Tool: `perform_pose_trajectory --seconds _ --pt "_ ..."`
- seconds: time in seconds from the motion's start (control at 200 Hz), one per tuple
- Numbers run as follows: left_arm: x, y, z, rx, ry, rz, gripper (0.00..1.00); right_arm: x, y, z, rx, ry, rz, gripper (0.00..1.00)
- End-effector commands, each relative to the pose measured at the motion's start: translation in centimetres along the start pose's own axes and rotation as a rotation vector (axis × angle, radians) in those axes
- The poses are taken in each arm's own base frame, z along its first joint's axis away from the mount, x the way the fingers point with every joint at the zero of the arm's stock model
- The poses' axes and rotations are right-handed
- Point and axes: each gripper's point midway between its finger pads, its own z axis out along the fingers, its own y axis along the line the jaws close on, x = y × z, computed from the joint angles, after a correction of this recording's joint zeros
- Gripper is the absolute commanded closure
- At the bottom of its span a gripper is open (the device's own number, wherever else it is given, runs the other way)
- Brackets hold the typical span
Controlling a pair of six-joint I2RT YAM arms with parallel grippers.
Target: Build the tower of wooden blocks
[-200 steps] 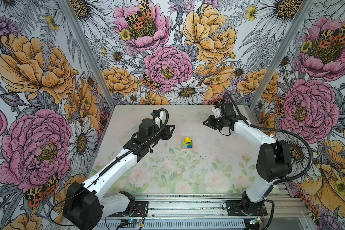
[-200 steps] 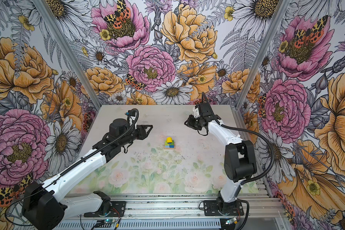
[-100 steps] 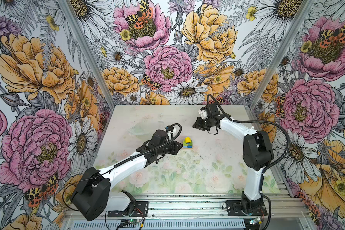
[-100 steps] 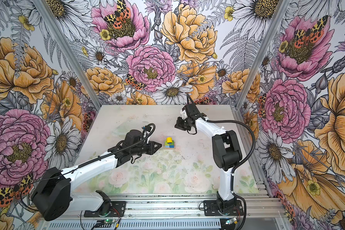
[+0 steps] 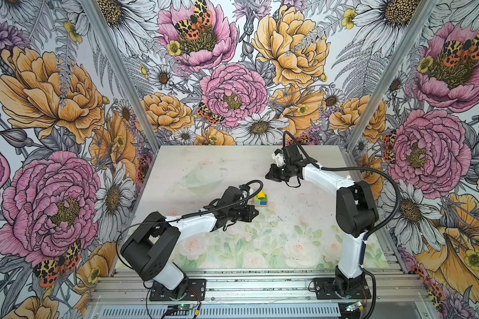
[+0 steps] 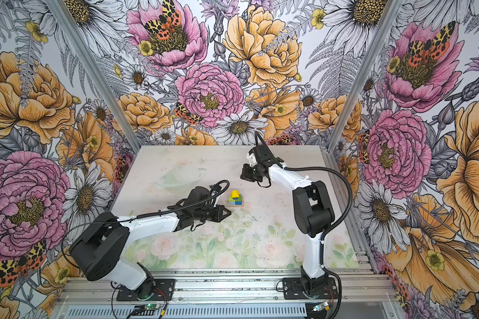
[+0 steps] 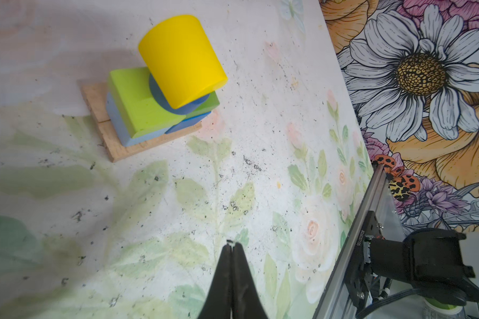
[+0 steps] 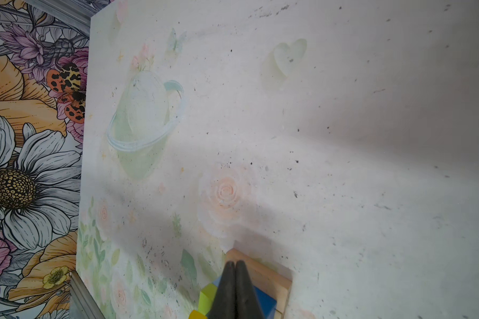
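The wood block tower (image 5: 260, 199) (image 6: 235, 199) stands mid-table. In the left wrist view it has two tan bars (image 7: 116, 146) at the base, then light blue (image 7: 116, 118) and dark blue cubes (image 7: 188, 123), green cubes (image 7: 133, 105), a blue cylinder (image 7: 161, 102) and a yellow half-round (image 7: 181, 60) on top. My left gripper (image 5: 256, 212) (image 7: 232, 244) is shut and empty, just in front and left of the tower. My right gripper (image 5: 268, 175) (image 8: 235, 263) is shut and empty, behind the tower and apart from it. The right wrist view shows a tan bar (image 8: 266, 276) and the dark blue cube (image 8: 264, 299) behind its fingers.
Flower-patterned walls close in the table on three sides. A metal rail (image 7: 354, 248) runs along the table's front edge, with the right arm's base (image 7: 426, 262) on it. The table mat (image 5: 233, 243) is speckled with dark marks.
Both grippers have closed from partly open. The left gripper has moved right and toward the front, beside the tower. The right gripper has moved left, nearer the tower.
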Motion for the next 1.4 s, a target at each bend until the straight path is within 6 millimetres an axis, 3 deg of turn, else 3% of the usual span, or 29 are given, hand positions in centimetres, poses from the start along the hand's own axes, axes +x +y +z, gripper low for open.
perform_pose_trajectory --seconds 0.0,0.52,1.396 --pt "-2.0 -1.7 0.3 0.051 -0.048 0.019 1.0 0.8 0.3 0.1 0.003 0.012 -0.027 0.97" --pt "-5.2 -0.7 1.5 0.018 -0.1 0.002 1.0 2.2 0.5 0.9 -0.005 0.048 -0.042 1.0" --pt "-5.8 1.6 1.2 -0.068 -0.113 -0.009 1.0 3.5 1.3 1.6 -0.018 0.079 -0.051 1.0"
